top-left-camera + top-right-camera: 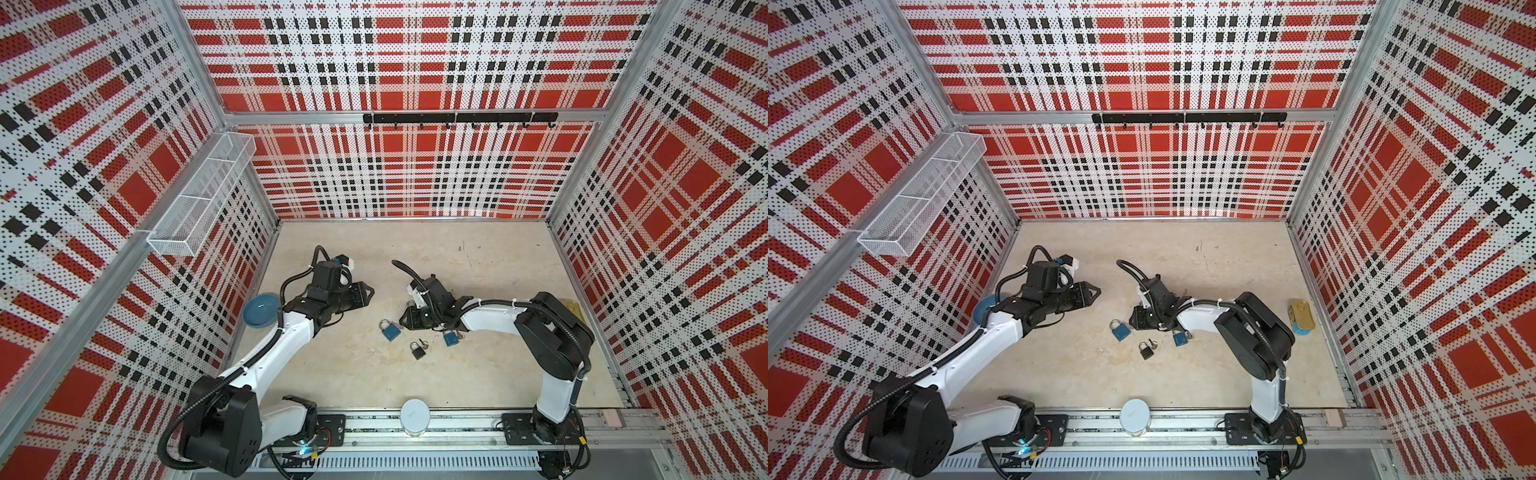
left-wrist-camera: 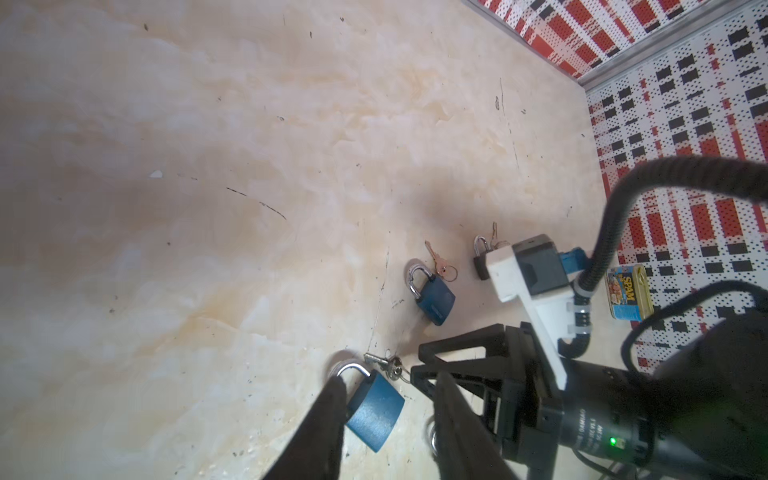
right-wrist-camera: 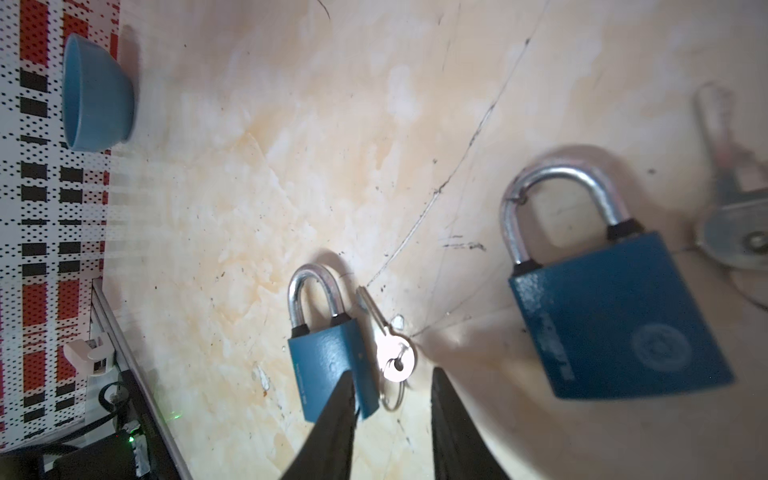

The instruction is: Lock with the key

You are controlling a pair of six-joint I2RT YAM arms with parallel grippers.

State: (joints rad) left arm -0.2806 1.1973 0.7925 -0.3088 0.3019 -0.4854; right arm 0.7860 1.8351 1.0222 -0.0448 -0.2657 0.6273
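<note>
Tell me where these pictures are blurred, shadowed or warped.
Right wrist view: the near blue padlock and the key beside it are smeared, the far padlock sharper. Left wrist view: a dim shadow lies across the table. In both top views the wide lens bows the plaid walls.

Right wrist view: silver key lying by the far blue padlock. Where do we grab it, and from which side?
Pinch the key by its round head, from straight above, across its width. It lies flat on the table, thin blade close alongside the padlock, so the head probably gives the best purchase.
</note>
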